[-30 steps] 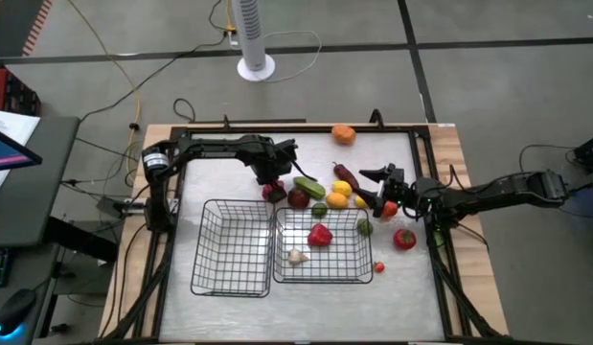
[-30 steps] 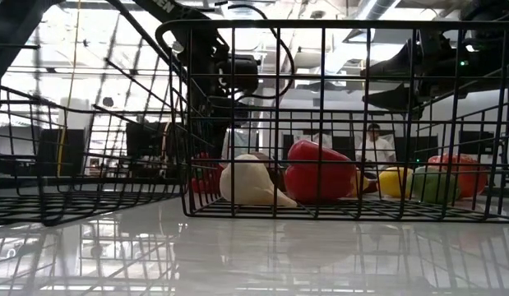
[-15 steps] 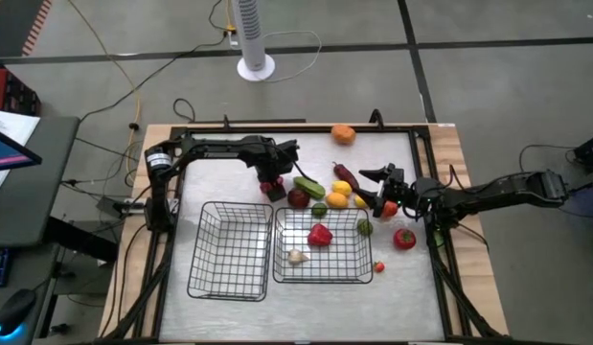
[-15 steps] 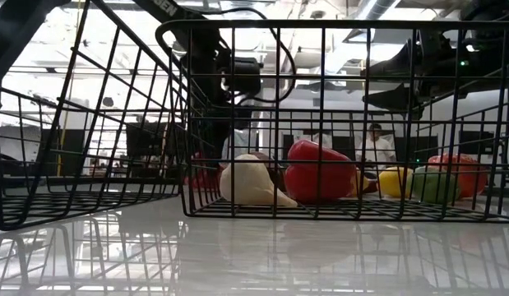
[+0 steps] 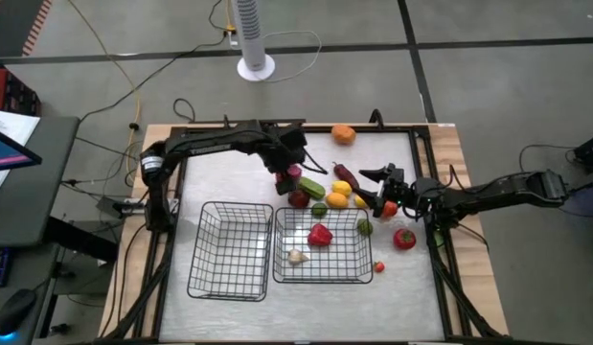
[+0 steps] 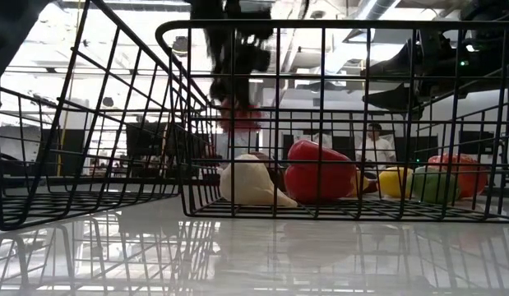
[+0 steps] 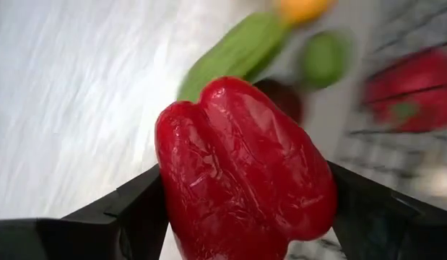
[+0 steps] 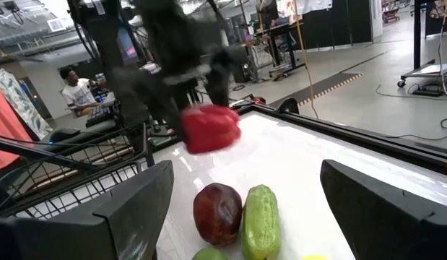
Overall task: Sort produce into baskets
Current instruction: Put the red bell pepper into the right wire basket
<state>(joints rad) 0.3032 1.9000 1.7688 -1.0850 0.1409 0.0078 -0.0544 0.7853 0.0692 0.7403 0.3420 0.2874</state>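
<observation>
My left gripper is shut on a red bell pepper above the table, just beyond the produce pile; it also shows in the low view and the right wrist view. My right gripper is open and empty, level at the pile's right side. The pile holds a green cucumber, a dark red fruit, a lime and yellow pieces. Two black wire baskets stand near: the left one empty, the right one holding a red pepper and a garlic bulb. My left gripper pinches the red pepper by its two opposite sides between its two fingers. The fingers come from above, pointing down. The pepper hangs below them, lifted clear of the table.
An orange lies at the far edge. A tomato and a small red piece lie right of the right basket. A dark chili lies by the right gripper. Bare table shows at the far left.
My left gripper has risen from the table with the red pepper, lifting it clear, and has gone toward the table's right and far edges. The left basket has slid a little toward the near edge.
</observation>
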